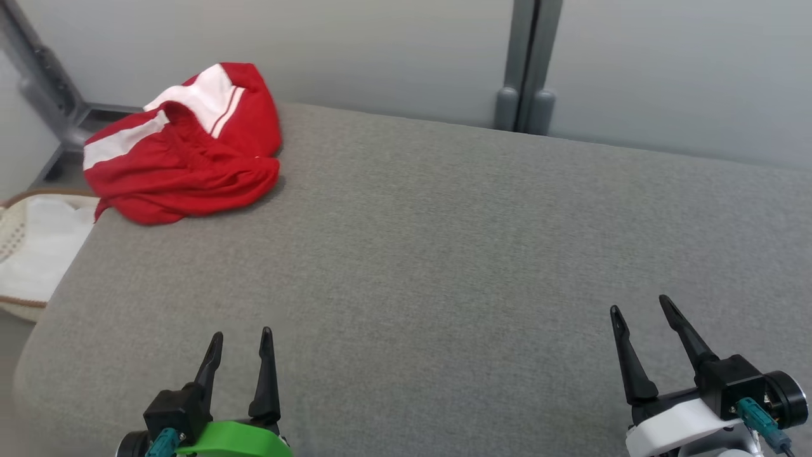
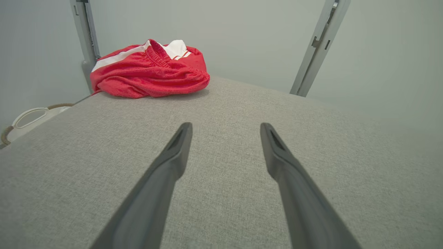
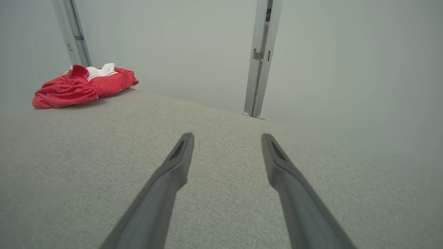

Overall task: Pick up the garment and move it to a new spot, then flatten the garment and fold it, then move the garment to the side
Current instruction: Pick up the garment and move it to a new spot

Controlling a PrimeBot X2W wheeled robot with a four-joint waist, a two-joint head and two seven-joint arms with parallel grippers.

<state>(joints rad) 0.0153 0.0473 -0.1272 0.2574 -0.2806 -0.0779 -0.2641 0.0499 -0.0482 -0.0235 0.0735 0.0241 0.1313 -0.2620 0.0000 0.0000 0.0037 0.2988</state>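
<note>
Left wrist view reveals mesh weave on the crumpled red garment upper left; left tool and right tool gape empty.

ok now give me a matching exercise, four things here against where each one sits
1 garment
2 left gripper
3 right gripper
4 basket

a beside the grey surface, off its left edge
b head view's lower right, open
c far left corner of the surface, crumpled
d head view's lower left, open

Pairs: 1-c, 2-d, 3-b, 4-a
</note>
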